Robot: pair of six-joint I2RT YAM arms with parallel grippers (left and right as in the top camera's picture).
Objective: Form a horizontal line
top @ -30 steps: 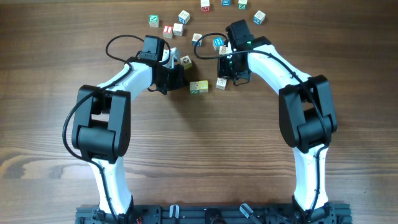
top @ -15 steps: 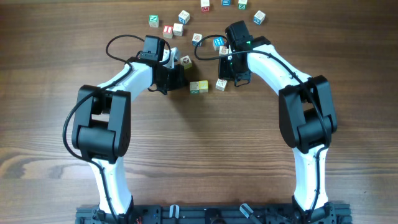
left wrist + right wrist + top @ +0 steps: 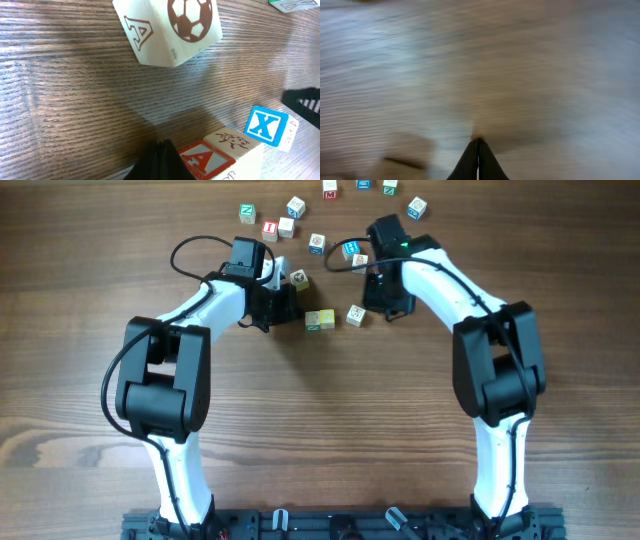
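Three cubes lie near the table's middle: a white cube with a green mark [image 3: 313,322] touching a pale yellow cube [image 3: 327,317], and a whitish cube [image 3: 356,314] a small gap to their right. My left gripper [image 3: 297,310] is shut and empty, its tips right beside the green-marked cube's left side. In the left wrist view the shut fingertips [image 3: 162,150] sit next to that cube's red "A" face [image 3: 205,157], with the ladybug face [image 3: 232,140] and the blue "X" face [image 3: 267,127] beyond. My right gripper [image 3: 384,308] is shut and empty, just right of the whitish cube. The right wrist view [image 3: 478,142] is blurred.
A cube with a soccer ball and an "A" [image 3: 299,278] lies just behind the left gripper and also shows in the left wrist view [image 3: 170,27]. Several more letter cubes are scattered along the back, among them a blue one [image 3: 351,249] and a red one [image 3: 270,228].
My right gripper has drawn back to the right, a little away from the whitish cube. The left arm and the cubes have stayed about where they were.
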